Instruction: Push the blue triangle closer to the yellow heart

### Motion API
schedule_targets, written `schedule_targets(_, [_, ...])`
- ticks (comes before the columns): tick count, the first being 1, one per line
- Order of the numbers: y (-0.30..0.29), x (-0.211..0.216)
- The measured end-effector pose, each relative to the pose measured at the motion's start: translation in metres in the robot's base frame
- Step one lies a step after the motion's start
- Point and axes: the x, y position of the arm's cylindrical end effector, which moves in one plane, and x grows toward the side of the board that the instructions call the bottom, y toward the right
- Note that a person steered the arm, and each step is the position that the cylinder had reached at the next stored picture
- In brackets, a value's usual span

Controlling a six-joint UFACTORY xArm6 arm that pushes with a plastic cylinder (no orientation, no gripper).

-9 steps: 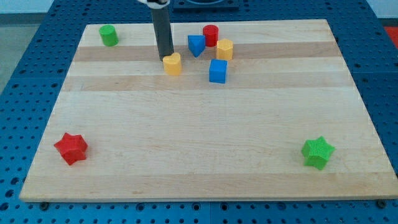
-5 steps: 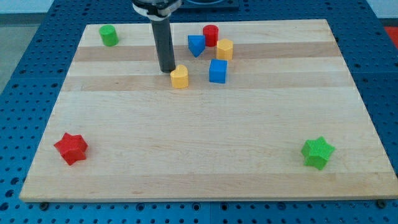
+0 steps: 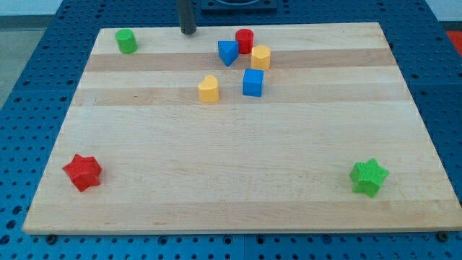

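The blue triangle (image 3: 228, 52) sits near the view's top, just left of a red cylinder (image 3: 245, 40). The yellow heart (image 3: 208, 89) lies below and to the left of it, a short gap apart. My tip (image 3: 188, 31) is at the board's top edge, above and left of the blue triangle, touching no block.
A yellow hexagon block (image 3: 260, 57) and a blue cube (image 3: 253, 83) stand right of the triangle and heart. A green cylinder (image 3: 126, 41) is at the top left, a red star (image 3: 82, 171) at the bottom left, a green star (image 3: 369, 177) at the bottom right.
My tip pushed the yellow heart down and right, then drew back up to the board's top edge. The other blocks have not moved.
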Motion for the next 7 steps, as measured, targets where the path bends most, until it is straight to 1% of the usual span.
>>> schedule_targets(1, [0.019,-0.007])
schedule_targets(2, [0.090,0.017])
schedule_targets(4, [0.085,0.045])
schedule_targets(5, [0.078,0.078])
schedule_targets(6, [0.076,0.098])
schedule_targets(7, [0.066,0.059])
